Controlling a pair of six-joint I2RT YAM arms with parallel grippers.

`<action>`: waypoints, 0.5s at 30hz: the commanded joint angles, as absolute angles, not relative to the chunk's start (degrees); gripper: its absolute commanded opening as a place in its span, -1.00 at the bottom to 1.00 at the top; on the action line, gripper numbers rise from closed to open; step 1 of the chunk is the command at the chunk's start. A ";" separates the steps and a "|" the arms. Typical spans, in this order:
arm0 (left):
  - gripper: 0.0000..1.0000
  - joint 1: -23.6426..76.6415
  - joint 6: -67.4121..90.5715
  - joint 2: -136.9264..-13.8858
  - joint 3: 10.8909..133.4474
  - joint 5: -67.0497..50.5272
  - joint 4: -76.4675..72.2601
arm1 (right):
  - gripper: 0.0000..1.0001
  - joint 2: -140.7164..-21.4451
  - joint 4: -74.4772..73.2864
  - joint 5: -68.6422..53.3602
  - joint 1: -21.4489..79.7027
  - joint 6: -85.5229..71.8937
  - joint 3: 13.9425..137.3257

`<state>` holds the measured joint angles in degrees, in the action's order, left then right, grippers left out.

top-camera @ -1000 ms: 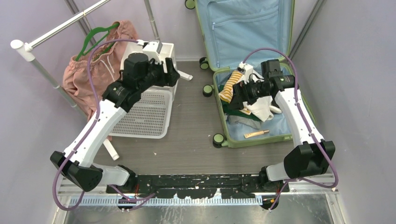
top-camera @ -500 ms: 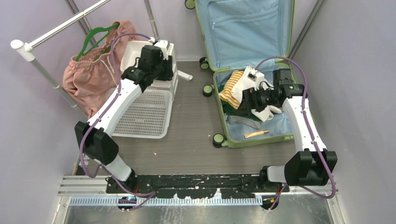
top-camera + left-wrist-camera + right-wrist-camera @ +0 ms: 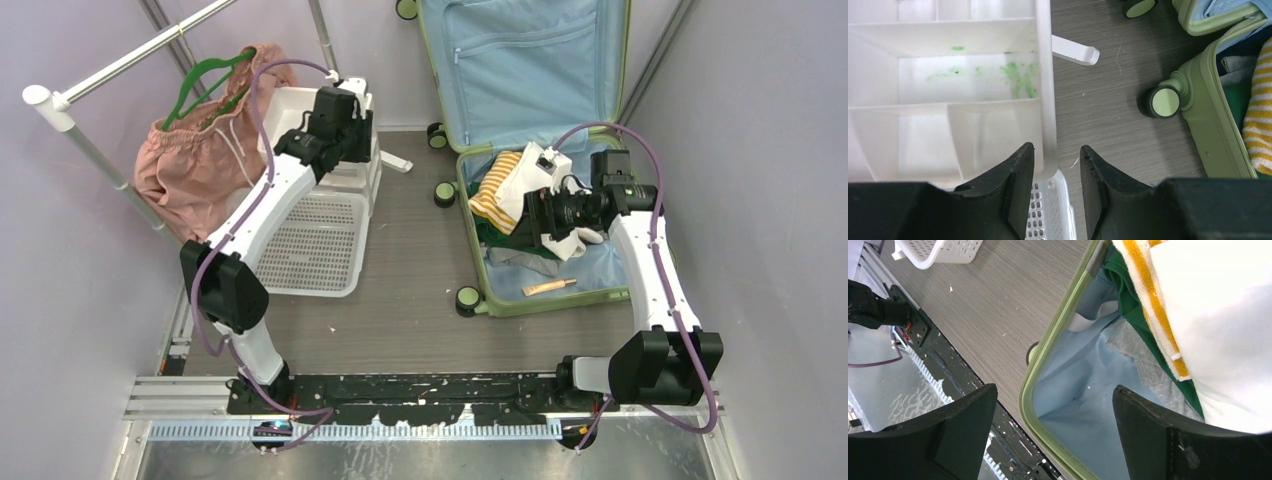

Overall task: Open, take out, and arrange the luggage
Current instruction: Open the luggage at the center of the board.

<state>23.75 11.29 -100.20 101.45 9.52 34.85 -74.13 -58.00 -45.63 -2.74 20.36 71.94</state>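
The light-green luggage [image 3: 545, 301] lies open at the right, its blue-lined lid leaning on the back wall. Its base holds a yellow-striped cloth [image 3: 497, 188], a white garment [image 3: 1218, 340], green and grey clothes and a small tube [image 3: 548, 287]. My right gripper [image 3: 530, 222] hovers wide open over the base. In the right wrist view the green rim [image 3: 1048, 365] and bare blue lining lie between its fingers, which hold nothing. My left gripper [image 3: 358, 148] is over the white drawer unit. In the left wrist view its jaws [image 3: 1056, 165] stand partly open around the unit's right wall without touching it.
The white drawer unit [image 3: 300, 105] stands at the back, with a white perforated basket [image 3: 315, 250] in front of it. A pink garment [image 3: 195, 150] hangs on a green hanger from the rail [image 3: 110, 65] at left. A white plastic piece [image 3: 1074, 50] lies on the floor beside a luggage wheel [image 3: 1164, 101].
My left arm has stretched farther back over the drawer unit and its jaws have narrowed. My right gripper has shifted slightly to the right over the clothes, still open.
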 commanded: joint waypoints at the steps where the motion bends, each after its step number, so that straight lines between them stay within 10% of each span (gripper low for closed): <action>1: -0.22 23.39 10.61 -102.60 106.38 8.37 35.70 | 0.81 -72.58 -55.95 -48.21 -2.99 19.52 71.40; 15: -1.00 24.41 18.66 -105.00 113.40 1.96 41.57 | 0.83 -70.60 -54.64 -49.09 -3.38 19.04 69.70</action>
<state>23.16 13.98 -105.75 108.81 6.39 40.42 -72.73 -56.93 -46.92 -3.03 19.53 69.34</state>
